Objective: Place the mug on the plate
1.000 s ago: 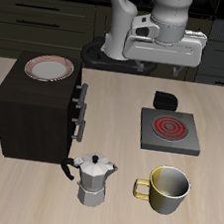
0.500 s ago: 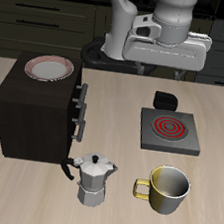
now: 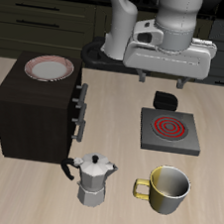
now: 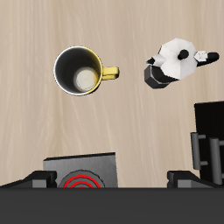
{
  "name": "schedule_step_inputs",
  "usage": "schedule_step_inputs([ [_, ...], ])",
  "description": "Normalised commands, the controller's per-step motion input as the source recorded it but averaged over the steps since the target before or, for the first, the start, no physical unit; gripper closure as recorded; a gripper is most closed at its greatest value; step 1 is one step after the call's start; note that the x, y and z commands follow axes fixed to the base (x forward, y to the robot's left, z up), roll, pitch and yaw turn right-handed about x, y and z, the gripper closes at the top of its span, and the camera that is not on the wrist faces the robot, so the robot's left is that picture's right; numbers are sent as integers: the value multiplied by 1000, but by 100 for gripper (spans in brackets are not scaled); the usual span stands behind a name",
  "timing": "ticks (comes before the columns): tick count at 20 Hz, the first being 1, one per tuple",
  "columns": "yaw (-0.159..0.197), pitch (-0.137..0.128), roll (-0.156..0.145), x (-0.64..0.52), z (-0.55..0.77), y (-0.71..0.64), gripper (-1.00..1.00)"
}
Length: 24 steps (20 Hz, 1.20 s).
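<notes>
Grey and glossy, the mug stood upright near the counter's front edge, its handle pointing sideways toward the moka pot just beside it; the 2 were close but apart. From the wrist view the mug showed a dark inside with a pale bottom, with the silver pot and its black handle across a strip of bare wood. Farther back from the mug lay the grey square hob with red spiral rings, flat on the counter, and a small black object sat just behind it. Beside the pot, toward the counter's other side, stood a dark cabinet with handles on its face. On the cabinet's top, at its far part, rested the plate, white with a reddish-pink rim band, bare and well apart from the mug. Farthest back, the claw hung high above the counter, over the area behind the hob, touching nothing. Its fingers showed wide apart under the wide hand body, so I could tell that it was open.
</notes>
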Motion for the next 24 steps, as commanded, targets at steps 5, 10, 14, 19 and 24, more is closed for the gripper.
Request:
schedule_step_inputs([
  [5, 42, 5, 38, 293, -137, 149, -100],
  [10, 36, 14, 22, 269, -105, 74, -100],
  [14, -25, -6, -21, 318, -69, 9, -100],
  [19, -32, -2, -11, 203, -55, 29, -100],
  [24, -13, 2, 17, 233, -64, 44, -100],
])
